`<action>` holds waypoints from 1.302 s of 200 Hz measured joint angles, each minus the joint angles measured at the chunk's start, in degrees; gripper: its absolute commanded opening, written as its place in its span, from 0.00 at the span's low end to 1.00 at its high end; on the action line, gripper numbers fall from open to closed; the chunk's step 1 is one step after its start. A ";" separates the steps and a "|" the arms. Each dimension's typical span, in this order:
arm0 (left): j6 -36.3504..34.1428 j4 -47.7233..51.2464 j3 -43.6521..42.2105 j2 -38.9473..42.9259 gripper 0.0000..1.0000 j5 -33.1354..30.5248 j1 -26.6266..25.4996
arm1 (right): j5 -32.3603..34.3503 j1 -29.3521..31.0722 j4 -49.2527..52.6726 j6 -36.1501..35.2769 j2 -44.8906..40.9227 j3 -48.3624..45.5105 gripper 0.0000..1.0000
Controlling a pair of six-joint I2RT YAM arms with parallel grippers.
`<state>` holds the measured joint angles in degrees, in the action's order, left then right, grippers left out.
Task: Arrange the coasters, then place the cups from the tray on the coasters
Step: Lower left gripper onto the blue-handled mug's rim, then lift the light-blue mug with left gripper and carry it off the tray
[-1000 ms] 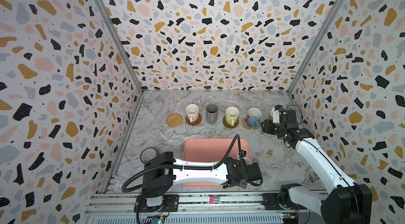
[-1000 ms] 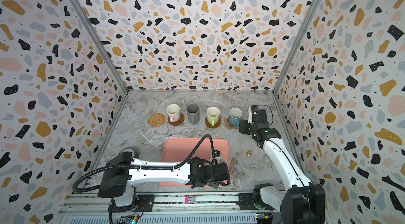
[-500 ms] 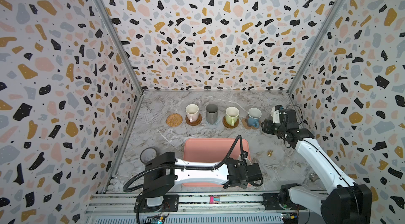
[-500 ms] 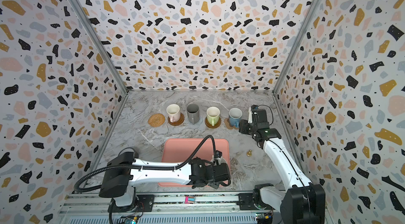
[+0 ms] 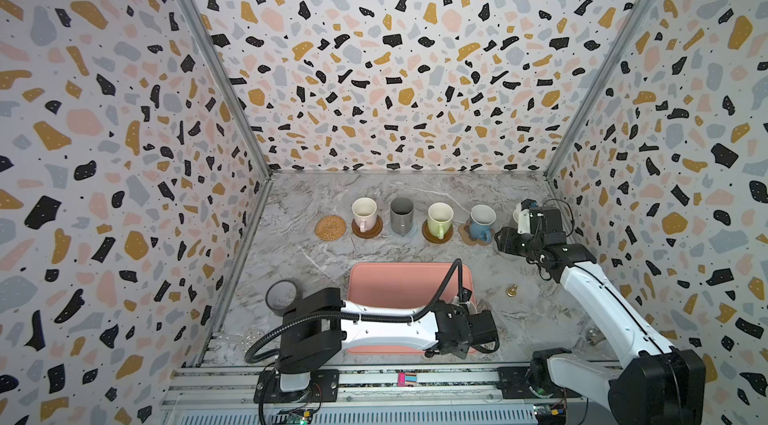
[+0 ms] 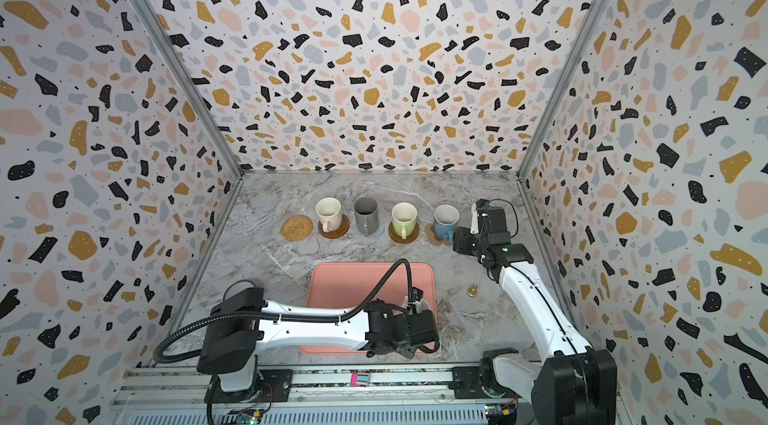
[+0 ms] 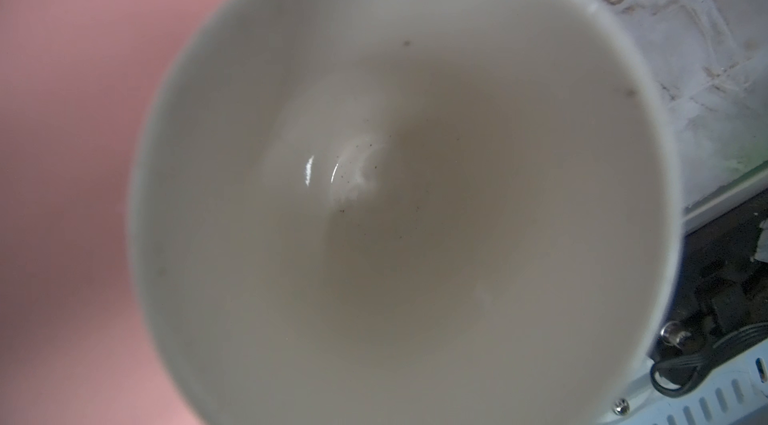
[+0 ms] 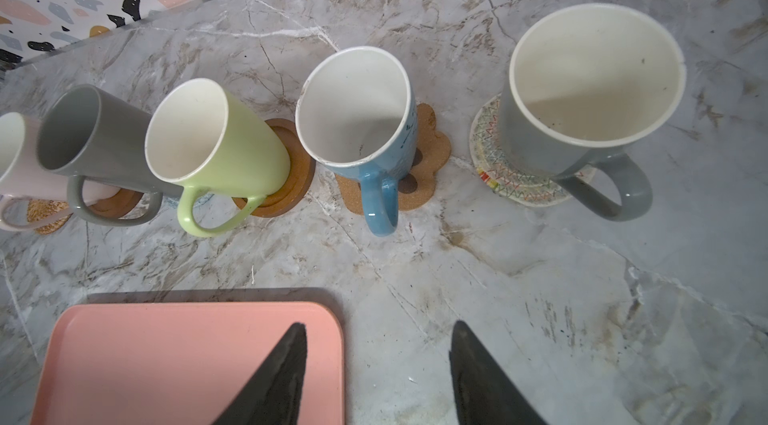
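The tray [image 5: 399, 281] lies close to the front rail [image 5: 374, 379], and its far half is bare. The left gripper [image 5: 465, 327] hangs over the tray's right front corner. Its wrist view is filled by the cream inside of the last mug [image 7: 395, 215], with pink tray on one side of the rim and the marble top [image 7: 706, 48] on the other (so the mug is right at the tray's edge). The fingers are out of sight, so I cannot tell whether they are apart or clamped on it.

Along the back stand the pink mug [image 5: 364, 211], dark grey mug [image 5: 401, 215], green mug [image 5: 439, 217], blue mug [image 5: 482, 221] on the paw coaster [image 8: 432, 144], and light grey mug [image 8: 590, 86] on the cream woven coaster [image 8: 494, 169]. The tan woven coaster [image 5: 330, 227] lies bare at the row's left end, with open marble between it and the left wall [image 5: 124, 194].

The right gripper [image 8: 378, 325] hovers by the row's right end, its fingers apart with nothing between them. The strip between the tray's far edge and the mugs is free. A tape roll [image 5: 282, 296] sits left of the tray, and a small brass object [image 5: 511, 290] sits to its right.
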<state>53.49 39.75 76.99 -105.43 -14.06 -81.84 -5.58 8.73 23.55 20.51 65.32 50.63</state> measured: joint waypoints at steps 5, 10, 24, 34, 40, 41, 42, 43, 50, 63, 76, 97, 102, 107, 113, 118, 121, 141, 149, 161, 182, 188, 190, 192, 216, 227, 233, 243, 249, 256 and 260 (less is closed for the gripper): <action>-0.04 -0.04 0.00 -0.04 0.35 -0.04 0.00 | 0.00 0.00 0.00 0.02 0.00 0.00 0.57; -0.15 -0.04 0.00 -0.09 0.34 -0.07 0.00 | 0.00 0.00 0.02 0.02 0.00 0.00 0.57; -0.28 -0.20 0.00 -0.20 0.32 -0.20 0.00 | 0.02 0.00 0.02 0.04 0.00 0.00 0.57; -0.35 -0.33 0.00 -0.20 0.31 -0.31 0.00 | 0.04 0.00 0.04 0.09 0.00 0.00 0.57; -0.37 -0.42 0.00 -0.20 0.30 -0.42 0.00 | 0.07 0.00 0.02 0.15 0.00 0.00 0.57; -0.37 -0.42 0.00 -0.20 0.30 -0.44 0.00 | 0.07 0.00 0.02 0.17 0.00 0.00 0.57; -0.37 -0.42 0.00 -0.20 0.30 -0.44 0.00 | 0.07 0.00 0.02 0.15 0.00 0.00 0.57; -0.37 -0.42 0.00 -0.20 0.30 -0.44 0.00 | 0.07 0.00 0.02 0.15 0.00 0.00 0.57; -0.39 -0.48 0.00 -0.20 0.29 -0.57 0.00 | 0.09 0.00 0.04 0.17 0.00 0.00 0.57; -0.39 -0.66 0.00 -0.20 0.28 -0.79 0.00 | 0.22 0.00 0.04 0.20 0.00 0.00 0.57; -0.42 -0.98 0.00 -0.20 0.25 -1.18 0.00 | 0.22 0.00 0.04 0.22 0.00 0.00 0.57; -0.39 -1.62 -0.02 -0.20 0.23 -1.66 0.02 | 0.26 0.00 0.09 0.22 0.00 0.00 0.57; -0.39 -1.79 -0.07 -0.20 0.23 -1.70 0.02 | 0.26 0.00 0.11 0.22 0.00 0.00 0.57; -0.39 -2.05 -0.13 -0.17 0.23 -1.81 0.02 | 0.26 0.00 0.15 0.24 0.00 0.00 0.57; -0.37 -2.23 -0.15 -0.17 0.22 -1.88 0.02 | 0.26 0.00 0.20 0.24 0.00 0.00 0.57; -0.37 -2.51 -0.26 -0.17 0.21 -1.92 0.02 | 0.26 0.00 0.22 0.24 0.00 0.00 0.57; -0.37 -2.64 -0.33 -0.17 0.21 -1.97 0.02 | 0.26 0.00 0.26 0.26 0.00 0.00 0.57; -0.37 -3.10 -0.59 -0.13 0.18 -2.25 0.04 | 0.31 0.00 0.37 0.42 0.00 0.00 0.57; -0.37 -3.19 -0.66 -0.13 0.18 -2.51 0.04 | 0.37 0.00 0.42 0.46 0.00 0.00 0.57; -0.37 -3.43 -0.79 -0.13 0.18 -2.84 0.04 | 0.44 0.00 0.44 0.50 0.00 0.00 0.57; -0.37 -3.85 -1.18 0.04 0.17 -3.15 0.04 | 0.59 0.00 0.48 0.63 -0.02 0.00 0.57; -0.35 -4.04 -1.40 0.24 0.17 -3.19 0.04 | 0.66 0.00 0.48 0.63 -0.02 0.00 0.57; -0.35 -4.04 -1.49 0.33 0.17 -3.19 0.04 | 0.66 0.00 0.48 0.63 -0.02 0.00 0.57; -0.33 -4.07 -1.57 0.39 0.17 -3.21 0.04 | 0.66 0.00 0.48 0.63 -0.02 0.00 0.57; -0.09 -4.17 -3.06 1.75 0.17 -3.72 0.04 | 0.79 0.00 0.52 0.63 -0.02 0.00 0.57; 0.17 -4.00 -3.87 2.60 0.17 -3.93 0.09 | 0.85 0.00 0.57 0.66 -0.02 0.00 0.57; 0.33 -3.98 -4.33 3.04 0.17 -4.04 0.11 | 0.85 0.00 0.59 0.66 -0.02 0.00 0.57; 0.66 -3.93 -5.09 3.76 0.17 -4.17 0.17 | 0.87 0.00 0.63 0.68 -0.04 0.00 0.57; 0.81 -4.00 -5.57 4.26 0.17 -4.24 0.24 | 0.87 0.00 0.70 0.72 -0.04 0.00 0.57; 1.09 -4.07 -6.14 4.90 0.17 -4.24 0.39 | 0.87 0.00 0.81 0.81 -0.04 0.00 0.57; 1.18 -4.17 -6.54 5.31 0.17 -4.24 0.52 | 0.87 0.00 0.87 0.85 -0.04 0.00 0.57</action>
<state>54.68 35.57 70.46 -100.12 -18.31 -81.32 -4.71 8.73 24.43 21.37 65.28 50.63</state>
